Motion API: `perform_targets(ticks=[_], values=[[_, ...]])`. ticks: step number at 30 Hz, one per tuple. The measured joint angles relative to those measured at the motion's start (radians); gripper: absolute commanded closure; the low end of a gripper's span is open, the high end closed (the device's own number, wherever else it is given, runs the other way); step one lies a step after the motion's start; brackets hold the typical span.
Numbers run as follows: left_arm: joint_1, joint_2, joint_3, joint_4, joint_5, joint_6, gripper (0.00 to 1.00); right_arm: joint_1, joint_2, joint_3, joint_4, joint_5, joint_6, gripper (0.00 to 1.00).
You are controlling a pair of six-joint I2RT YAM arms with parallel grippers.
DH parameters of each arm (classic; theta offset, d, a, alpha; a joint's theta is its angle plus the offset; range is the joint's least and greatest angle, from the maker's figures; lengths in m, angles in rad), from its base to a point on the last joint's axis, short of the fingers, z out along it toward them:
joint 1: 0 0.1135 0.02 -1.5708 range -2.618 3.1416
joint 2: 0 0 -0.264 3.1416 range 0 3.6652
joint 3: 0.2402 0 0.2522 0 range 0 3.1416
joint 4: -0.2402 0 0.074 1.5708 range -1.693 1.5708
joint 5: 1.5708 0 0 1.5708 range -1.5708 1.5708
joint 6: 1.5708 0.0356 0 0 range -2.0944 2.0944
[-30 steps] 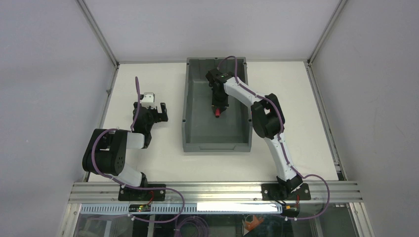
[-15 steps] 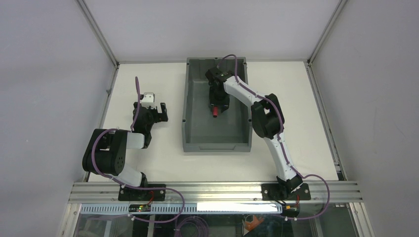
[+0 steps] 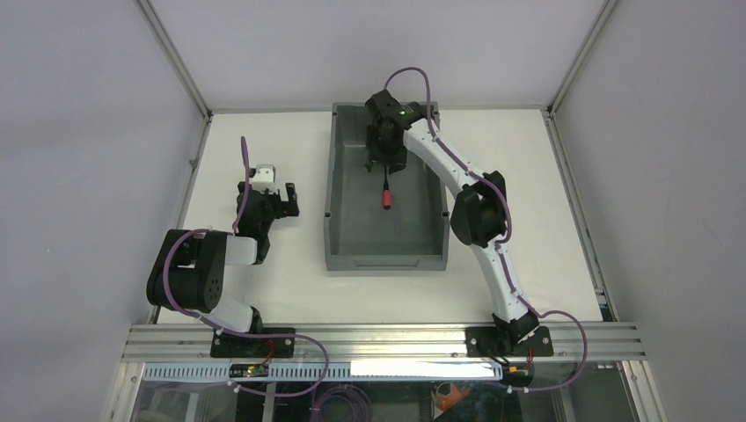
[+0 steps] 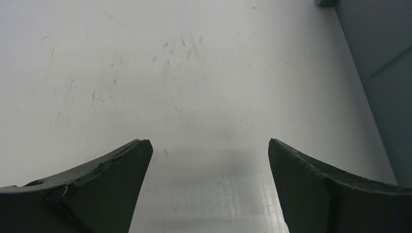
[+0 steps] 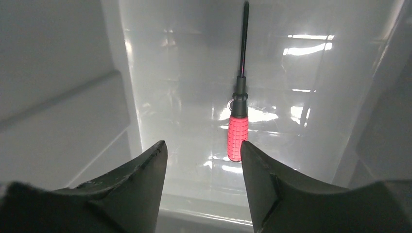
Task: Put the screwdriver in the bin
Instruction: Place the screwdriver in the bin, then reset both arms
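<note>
Screwdriver [image 3: 385,195] lies loose on the bin [image 3: 332,202] floor, at 6 o'clock of the right claw [image 3: 381,161], whose jaws stand apart, empty. Left claw [image 3: 281,199] likewise parted over the worktop [image 3: 264,290].

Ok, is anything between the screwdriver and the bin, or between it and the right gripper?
Nothing visible. The screwdriver already lies flat on the floor of the bin. The right gripper is open above it, holding nothing, with only open space between them.

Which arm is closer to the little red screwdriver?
Right. The right tool hovers just beyond the screwdriver inside the bin; the left tool is outside the bin.
</note>
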Motion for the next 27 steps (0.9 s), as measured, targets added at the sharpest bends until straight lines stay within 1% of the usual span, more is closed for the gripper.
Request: perform_targets(ticks=[7,15,18,22,27], values=[[0.000,0.000,0.000,0.000,0.000,0.000,0.01,-0.037,-0.077,0.072,-0.025,-0.027,-0.055,0.33],[0.000,0.000,0.000,0.000,0.000,0.000,0.01,-0.153,-0.270,0.083,-0.016,-0.027,-0.122,0.29],[0.000,0.000,0.000,0.000,0.000,0.000,0.01,-0.220,-0.354,0.032,0.013,-0.027,-0.144,0.25],[0.000,0.000,0.000,0.000,0.000,0.000,0.01,-0.314,-0.452,-0.082,0.050,-0.026,-0.162,0.19],[0.000,0.000,0.000,0.000,0.000,0.000,0.01,-0.407,-0.514,-0.215,0.098,-0.030,-0.173,0.13]])
